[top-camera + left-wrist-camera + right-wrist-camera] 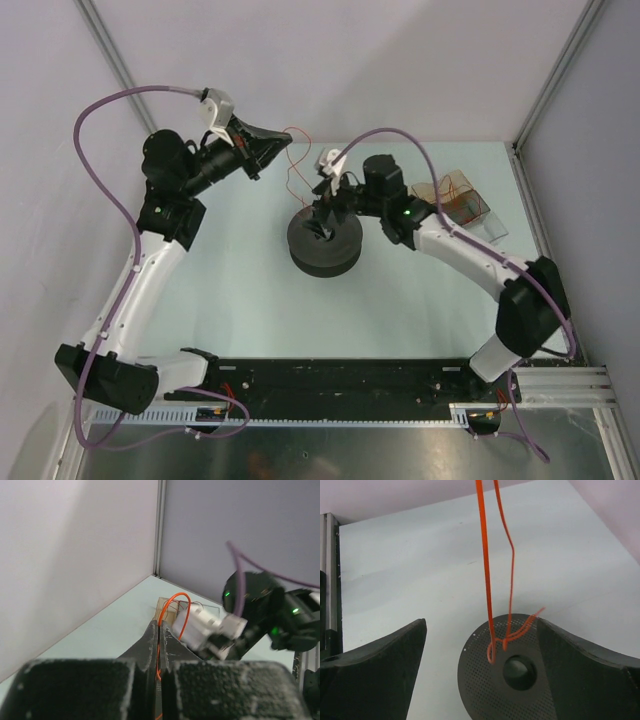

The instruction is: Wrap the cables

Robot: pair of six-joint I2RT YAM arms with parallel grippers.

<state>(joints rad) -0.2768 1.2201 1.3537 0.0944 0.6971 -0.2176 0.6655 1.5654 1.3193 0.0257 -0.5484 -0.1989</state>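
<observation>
1. Cables, thin and orange-red, ran as two strands down to a black spool and ended in a small tangle on its perforated top face, just beside the centre hole.
2. That spool lay flat on the counter, about midway between the left and right edges and somewhat nearer the far edge than the near one.
3. The left end effector was held up toward the far edge, left of the spool, pointing right. In its wrist view its fingers were pressed together with the cables pinched between them. A loop of wire rose from the fingertips and curved back down.
4. From that grip the cables sagged across toward the spool in the overhead view.
5. The right end effector hung directly over the spool with its fingers spread wide, one on each side of the strands. It gripped nothing, and neither finger touched the cables.
6. A clear box sat near the far right corner of the counter, well apart from the spool, with more reddish wire visible inside it.
</observation>
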